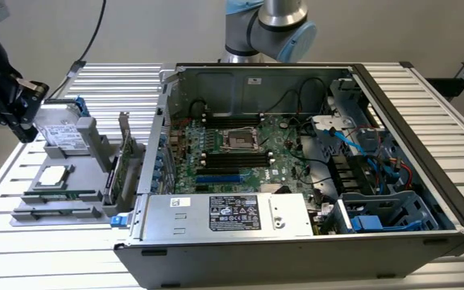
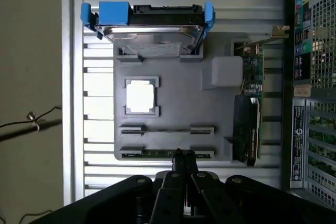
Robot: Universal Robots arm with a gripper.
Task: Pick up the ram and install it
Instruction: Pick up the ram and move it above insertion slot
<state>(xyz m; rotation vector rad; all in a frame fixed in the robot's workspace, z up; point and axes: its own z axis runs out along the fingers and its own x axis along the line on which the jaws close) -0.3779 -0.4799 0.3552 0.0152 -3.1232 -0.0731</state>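
1. Resting in the outer of two slotted rows on a grey holder tray [image 2: 178, 103], the ram [image 2: 157, 153] runs along the tray edge farthest from the hard drive [image 2: 152, 30]. From above it shows as a thin green strip between two small end blocks.
2. The gripper [image 2: 184, 157] hangs over that row, a little off the strip's middle, with its fingers pressed together and nothing between them. Seen from the exterior view it sits well above the tray, so I judge it is not touching the stick.
3. The neighbouring row, on the processor [image 2: 140, 97] side, also holds a thin green stick. A taller green card [image 2: 253, 74] stands along the tray edge nearest the case.
4. The tray lies near the table [image 1: 22, 254] edge on the exterior view's left, just beside the open computer case [image 1: 313, 181]. Black memory slots [image 1: 232, 158] sit on the board inside the case.
5. What could go wrong, as I judge it:
   - Shut fingers coming down would strike the stick's top edge instead of straddling it.
   - A hold off the middle could let the stick tilt or bind in its end blocks.
   - A tilted stick could miss the slot or catch on the case wall or cables.
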